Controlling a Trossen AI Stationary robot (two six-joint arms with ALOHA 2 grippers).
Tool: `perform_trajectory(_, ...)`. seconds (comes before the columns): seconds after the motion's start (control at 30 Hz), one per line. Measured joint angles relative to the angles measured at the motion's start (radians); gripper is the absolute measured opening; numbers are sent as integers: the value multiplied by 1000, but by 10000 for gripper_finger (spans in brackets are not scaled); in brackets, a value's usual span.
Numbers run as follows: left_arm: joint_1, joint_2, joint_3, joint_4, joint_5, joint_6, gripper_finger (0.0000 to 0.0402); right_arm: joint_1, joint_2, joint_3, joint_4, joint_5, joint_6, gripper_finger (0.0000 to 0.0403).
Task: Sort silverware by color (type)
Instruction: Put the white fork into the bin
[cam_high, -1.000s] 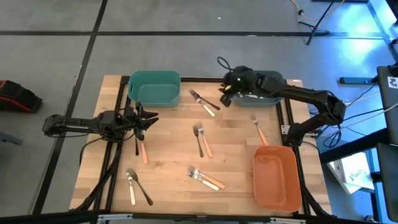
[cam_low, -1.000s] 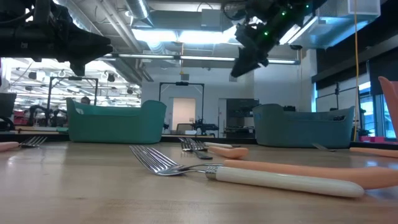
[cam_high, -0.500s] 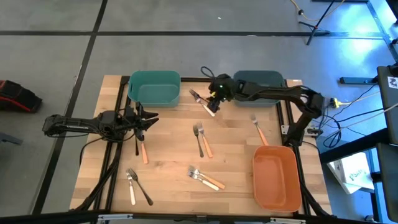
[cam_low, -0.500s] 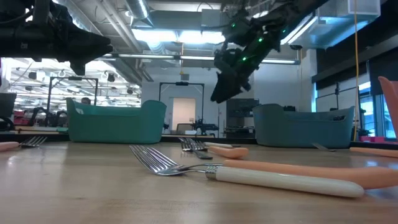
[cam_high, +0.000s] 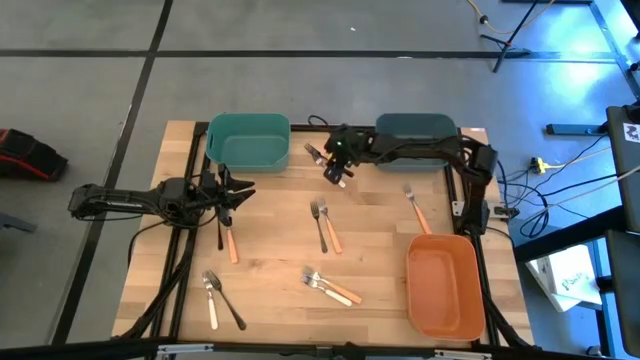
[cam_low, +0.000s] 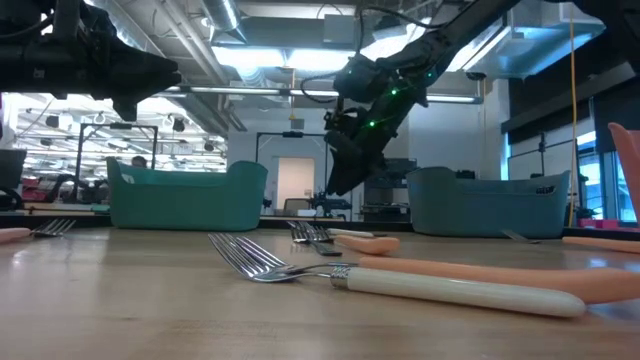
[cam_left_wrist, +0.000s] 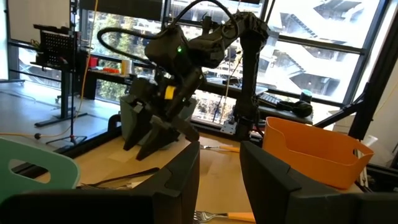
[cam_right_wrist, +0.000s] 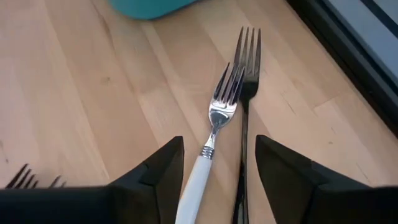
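High view: the wooden table (cam_high: 270, 240) carries a teal bin (cam_high: 248, 140) at eleven o'clock, a grey-blue bin (cam_high: 415, 128) at one o'clock and an orange bin (cam_high: 443, 285) at five o'clock; the right gripper (cam_high: 336, 170) hangs at twelve o'clock over a cream-handled fork (cam_high: 322, 160) and a dark fork beside it; the left gripper (cam_high: 226, 193) waits at nine o'clock above an orange-handled fork (cam_high: 230, 240); other silverware lies loose in pairs at the centre, at six, at seven and singly at three o'clock.

Progress: nearly all silverware I can see lies on the boards; the orange bin looks empty, the other two I cannot see into; by my reading the sorting is mostly ahead.

Low view: the right gripper (cam_low: 345, 175) slants down behind the near forks; a long cream handle (cam_low: 460, 290) looks smooth and rounded, with thin bright tines; the bins have soft-cornered plastic walls.

Left wrist view: the left arm's blunt dark fingers (cam_left_wrist: 180, 180) stand apart with nothing between them; the right gripper (cam_left_wrist: 155, 127) shows farther off; the orange bin (cam_left_wrist: 311, 152) is glossy.

Right wrist view: the right fingers (cam_right_wrist: 161, 171) are about half open, straddling the cream-handled fork (cam_right_wrist: 211, 140); the all-dark metal fork (cam_right_wrist: 247, 99) lies just beside it, tines nearly touching; neither is gripped; the wood is pale and fine-grained.
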Motion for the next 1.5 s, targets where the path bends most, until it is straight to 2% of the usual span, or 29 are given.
perform_trajectory(0.53, 0, 2, 0, -1, 2, -1, 110, 0, 71, -2, -5, -25, 36, 144)
perform_trajectory(0.97, 0, 2, 0, 9, 4, -2, 110, 0, 138, 0, 74, -32, 65, 142)
perform_trajectory(1.07, 0, 2, 0, 8, 1, -2, 110, 0, 145, 0, 69, -1, 55, 142)
perform_trajectory(1.3, 0, 2, 0, 9, 19, -1, 110, 0, 157, 0, 60, -27, 49, 141)
perform_trajectory(1.4, 0, 2, 0, 9, 19, -1, 110, 0, 166, 1, 60, -30, 49, 127)
perform_trajectory(1.5, 0, 2, 0, 9, 19, -1, 110, 0, 174, 2, 59, -38, 47, 96)
